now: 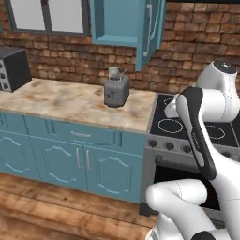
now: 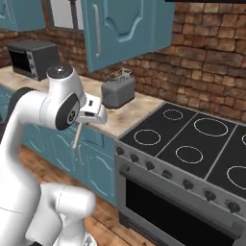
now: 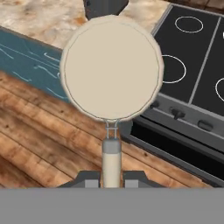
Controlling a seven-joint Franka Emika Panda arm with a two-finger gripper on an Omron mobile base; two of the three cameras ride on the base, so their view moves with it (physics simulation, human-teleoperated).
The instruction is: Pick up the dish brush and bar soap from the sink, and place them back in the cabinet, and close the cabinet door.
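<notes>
Gripper point(image 3: 111, 178) pinched tight on the dish brush point(image 3: 111, 72) handle, tan handle hanging down below the hand in the right base view; the open cabinet point(image 1: 115, 22) sits up and beyond, above the toaster point(image 1: 116, 90), so brush must rise.

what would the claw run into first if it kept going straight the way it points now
Probably the wooden floor before the stove. The claw, shut on the dish brush, points down there; depth is unclear.
</notes>
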